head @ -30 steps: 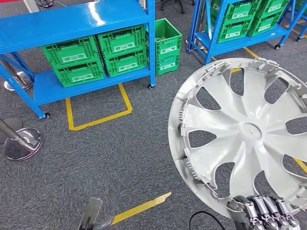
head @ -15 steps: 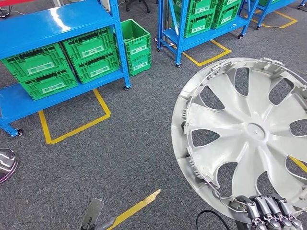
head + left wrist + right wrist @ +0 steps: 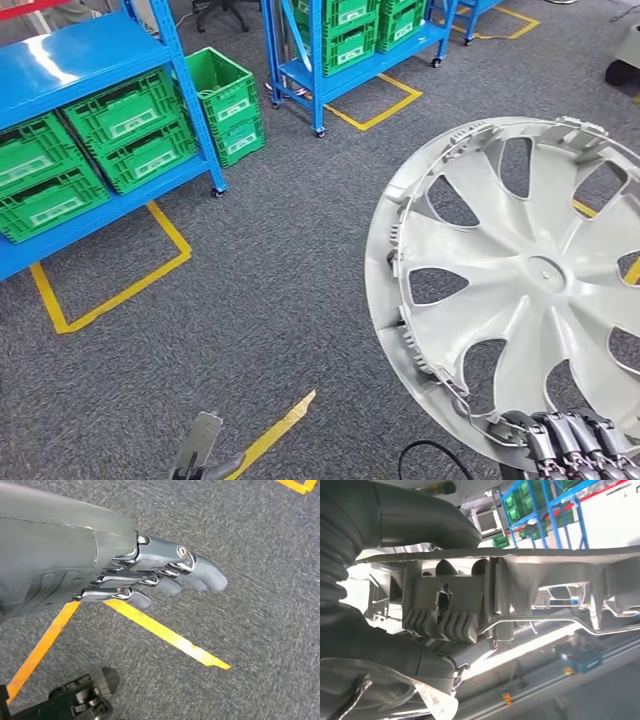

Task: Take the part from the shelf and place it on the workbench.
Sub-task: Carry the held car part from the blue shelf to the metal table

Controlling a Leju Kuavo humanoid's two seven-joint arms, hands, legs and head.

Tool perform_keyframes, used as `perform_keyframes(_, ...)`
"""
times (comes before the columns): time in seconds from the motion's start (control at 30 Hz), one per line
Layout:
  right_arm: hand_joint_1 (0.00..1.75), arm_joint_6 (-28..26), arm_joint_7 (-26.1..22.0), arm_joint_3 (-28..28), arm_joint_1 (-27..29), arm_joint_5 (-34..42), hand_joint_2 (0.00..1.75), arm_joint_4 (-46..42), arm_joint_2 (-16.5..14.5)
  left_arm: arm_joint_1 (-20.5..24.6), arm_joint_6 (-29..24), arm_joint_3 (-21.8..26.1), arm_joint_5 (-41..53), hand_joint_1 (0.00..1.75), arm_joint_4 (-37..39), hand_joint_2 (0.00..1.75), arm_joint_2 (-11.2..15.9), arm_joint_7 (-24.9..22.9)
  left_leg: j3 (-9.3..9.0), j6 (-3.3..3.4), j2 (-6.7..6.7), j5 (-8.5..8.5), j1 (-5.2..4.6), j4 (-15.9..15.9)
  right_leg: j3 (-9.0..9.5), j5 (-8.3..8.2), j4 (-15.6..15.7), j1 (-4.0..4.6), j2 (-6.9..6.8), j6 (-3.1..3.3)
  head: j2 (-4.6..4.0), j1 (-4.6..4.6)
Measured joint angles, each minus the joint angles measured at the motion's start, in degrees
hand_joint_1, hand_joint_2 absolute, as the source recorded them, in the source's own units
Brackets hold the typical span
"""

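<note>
The left hand [image 3: 162, 572] hangs over grey carpet [image 3: 264, 580], its fingers straight, close together and holding nothing; the left wrist view shows a yellow tape line [image 3: 166, 634] just below the fingertips. Beyond it in the head view stand blue shelves [image 3: 75, 60] with green crates [image 3: 124, 130]. The right hand [image 3: 566, 445] grips the lower rim of the silver wheel cover [image 3: 521, 280], held upright above it. The right wrist view shows the rim's clips [image 3: 444, 615] pinched between thumb and fingers.

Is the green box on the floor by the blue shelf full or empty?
The top green crate looks empty: its open top shows bare green walls inside. It sits on another crate beside the blue shelf.
</note>
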State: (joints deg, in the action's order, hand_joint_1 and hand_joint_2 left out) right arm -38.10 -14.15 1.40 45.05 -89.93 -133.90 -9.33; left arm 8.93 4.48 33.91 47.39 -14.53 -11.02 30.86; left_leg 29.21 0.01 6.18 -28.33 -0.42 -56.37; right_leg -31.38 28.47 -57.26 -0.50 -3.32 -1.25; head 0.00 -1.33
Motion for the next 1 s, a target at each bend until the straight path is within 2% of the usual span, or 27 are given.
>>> perform_keyframes(0.03,1.75,0.0,0.0,0.0,0.1,0.0,1.75,-0.2,-0.1,0.1,0.0,0.0,0.0,0.0,0.0,1.75,0.0,0.0,-0.07,-0.33,0.15,-0.17,0.09,-0.1,-0.14,-0.08,0.0,-0.04,0.58,0.34,0.0,0.02)
perform_keyframes(0.1,1.75,0.0,0.0,-0.1,0.2,0.0,1.75,-0.7,-0.4,0.1,0.0,-0.1,0.0,0.0,0.0,1.75,-0.1,0.0,0.54,-1.03,-1.82,-1.99,0.37,-2.0,-0.3,-0.4,0.1,-0.17,1.72,1.08,0.0,0.16)
perform_keyframes(0.17,1.75,0.0,0.0,-0.2,0.2,-0.1,1.75,-0.9,-0.6,0.0,0.0,-0.1,0.0,0.0,0.0,1.75,-0.1,0.0,3.16,-1.39,-4.81,-5.92,0.57,-8.4,-0.36,-0.71,0.2,-0.18,2.95,1.65,0.0,0.32)
perform_keyframes(0.2,1.75,0.0,0.0,-0.3,0.3,-0.1,1.75,-1.0,-0.7,-0.2,0.0,-0.1,0.0,0.0,0.0,1.75,-0.1,-0.1,4.93,-1.41,-5.45,-7.75,0.61,-12.5,-0.47,-0.81,0.2,-0.1,3.67,1.81,0.0,0.34)
perform_keyframes(0.23,1.75,0.0,0.0,-0.3,0.3,-0.1,1.75,-1.0,-0.7,-0.4,0.0,-0.1,0.0,0.0,0.0,1.75,-0.1,-0.1,6.37,-1.35,-5.69,-8.72,0.61,-15.6,-0.54,-0.86,0.1,0.0,4.47,1.89,0.0,0.33)
perform_keyframes(0.27,1.75,0.0,0.0,-0.3,0.4,-0.1,1.75,-1.0,-0.8,-0.5,0.0,-0.1,0.0,0.0,0.0,1.75,-0.1,-0.2,7.04,-1.22,-5.78,-8.49,0.61,-16.9,-0.55,-0.89,0.1,0.09,5.29,1.93,0.0,0.34)
perform_keyframes(0.3,1.75,0.0,0.1,-0.3,0.4,-0.1,1.75,-1.0,-0.9,-0.6,0.0,-0.1,0.0,0.0,0.0,1.75,-0.1,-0.3,6.72,-1.0,-5.91,-7.1,0.6,-16.0,-0.49,-0.9,0.1,0.18,6.13,1.94,0.0,0.33)
perform_keyframes(0.33,1.75,0.0,0.1,-0.3,0.6,-0.1,1.75,-1.0,-1.0,-0.7,-0.1,-0.1,0.0,0.0,0.0,1.75,0.0,-0.3,5.47,-0.68,-6.31,-4.86,0.57,-13.0,-0.38,-0.91,0.1,0.27,6.94,1.94,0.0,0.33)
perform_keyframes(0.4,1.75,0.0,0.2,-0.3,0.7,-0.1,1.75,-1.0,-1.1,-0.6,-0.1,-0.1,0.0,0.0,0.0,1.75,0.1,-0.3,2.36,0.18,-8.68,-0.8,0.54,-5.4,-0.34,-0.94,0.0,0.35,8.34,1.82,0.0,0.3)
perform_keyframes(0.43,1.75,0.0,0.2,-0.3,0.8,-0.1,1.75,-1.1,-1.2,-0.6,-0.1,-0.1,0.0,0.0,0.0,1.75,0.2,-0.3,1.27,0.49,-9.69,0.04,0.52,-2.6,-0.54,-1.01,-0.1,0.35,8.95,1.66,0.0,0.32)
perform_keyframes(0.47,1.75,0.0,0.3,-0.3,0.9,-0.1,1.75,-1.3,-1.2,-0.6,-0.1,-0.1,-0.1,0.0,0.0,1.75,0.3,-0.3,0.79,0.69,-10.32,0.16,0.49,-1.2,-0.89,-1.15,-0.2,0.28,9.53,1.39,0.0,0.3)
perform_keyframes(0.53,1.75,0.0,0.5,-0.3,1.0,-0.1,1.75,-1.8,-1.4,-0.5,-0.1,-0.1,-0.1,0.0,0.0,1.75,0.2,-0.3,0.56,0.84,-9.52,0.02,0.51,-0.2,-1.7,-1.5,-0.2,0.13,10.55,0.66,0.0,0.32)
perform_keyframes(0.57,1.75,0.0,0.5,-0.3,1.2,-0.1,1.75,-2.0,-1.4,-0.5,-0.1,-0.1,-0.1,0.0,0.0,1.75,0.2,-0.3,0.47,0.95,-8.89,0.26,0.59,0.2,-2.14,-1.35,-0.5,0.14,10.01,0.35,0.0,0.29)
perform_keyframes(0.63,1.75,0.0,0.5,-0.4,1.2,-0.1,1.75,-2.3,-1.5,-0.4,-0.1,-0.1,-0.1,0.0,0.0,1.75,0.0,-0.3,0.21,1.28,-7.5,0.69,0.79,0.9,-4.0,0.74,-3.7,0.26,7.12,-0.13,0.0,0.11)
perform_keyframes(0.67,1.75,0.0,0.5,-0.4,1.2,-0.1,1.75,-2.4,-1.5,-0.4,-0.1,-0.1,-0.1,0.0,0.0,1.75,0.0,-0.3,0.16,1.39,-6.74,0.72,0.76,1.0,-5.57,2.6,-7.0,0.26,5.35,-0.34,0.0,0.05)
perform_keyframes(0.7,1.75,0.0,0.5,-0.5,1.1,-0.1,1.75,-2.4,-1.5,-0.5,-0.2,-0.1,-0.1,0.0,0.0,1.75,0.0,-0.3,0.2,1.48,-5.94,0.69,0.73,1.0,-7.45,4.5,-10.9,0.15,4.4,-0.62,0.0,-0.02)
perform_keyframes(0.73,1.75,0.0,0.5,-0.5,1.1,-0.1,1.75,-2.4,-1.5,-0.6,-0.2,-0.1,-0.1,0.0,0.0,1.75,0.0,-0.3,0.22,1.49,-5.08,0.66,0.71,1.0,-9.04,5.77,-14.3,0.0,3.97,-0.88,0.0,-0.01)
perform_keyframes(0.77,1.75,0.0,0.5,-0.5,1.1,-0.1,1.75,-2.4,-1.5,-0.7,-0.3,-0.1,-0.1,0.0,0.0,1.75,0.0,-0.3,0.23,1.44,-4.24,0.6,0.7,1.0,-9.82,6.07,-16.0,-0.19,3.75,-1.14,0.0,0.0)
perform_keyframes(0.8,1.75,0.0,0.5,-0.5,1.1,-0.1,1.75,-2.4,-1.6,-0.7,-0.3,0.0,-0.1,0.0,0.0,1.75,0.0,-0.3,0.21,1.33,-3.48,0.53,0.73,0.9,-9.43,5.29,-15.5,-0.39,3.52,-1.37,0.0,-0.02)
perform_keyframes(0.83,1.75,0.0,0.5,-0.5,1.1,-0.1,1.75,-2.5,-1.6,-0.6,-0.3,0.0,-0.1,0.0,0.0,1.75,0.0,-0.3,0.11,1.15,-2.79,0.41,0.77,0.9,-7.77,3.64,-12.7,-0.58,3.08,-1.56,0.0,0.0)
perform_keyframes(0.9,1.75,0.0,0.5,-0.5,1.1,-0.1,1.75,-2.5,-1.6,-0.6,-0.3,0.0,0.0,0.0,0.0,1.75,0.0,-0.3,-0.13,0.49,-1.63,-0.04,0.7,0.6,-3.06,0.69,-4.7,-0.74,0.84,-1.75,0.0,-0.01)
perform_keyframes(0.93,1.75,0.0,0.5,-0.6,1.1,-0.1,1.75,-2.7,-1.6,-0.5,-0.3,0.0,0.0,0.0,0.0,1.75,0.0,-0.3,-0.21,0.12,-1.19,-0.27,0.58,0.4,-1.43,0.02,-2.0,-0.7,0.06,-1.5,0.0,0.07)
perform_keyframes(0.97,1.75,0.0,0.5,-0.6,1.1,-0.1,1.75,-2.8,-1.6,-0.5,-0.3,0.0,0.0,0.0,0.0,1.75,0.1,-0.3,-0.29,-0.2,-0.78,-0.44,0.42,0.2,-0.67,-0.08,-0.8,-0.6,-0.4,-1.16,0.0,0.16)
perform_keyframes(1.0,1.75,0.0,0.5,-0.6,1.1,-0.1,1.75,-3.0,-1.6,-0.5,-0.3,0.0,0.0,0.0,0.0,1.75,0.1,-0.3,-0.33,-0.44,-0.39,-0.52,0.31,0.1,-0.66,0.04,-0.7,-0.44,-0.06,-0.67,0.0,0.23)
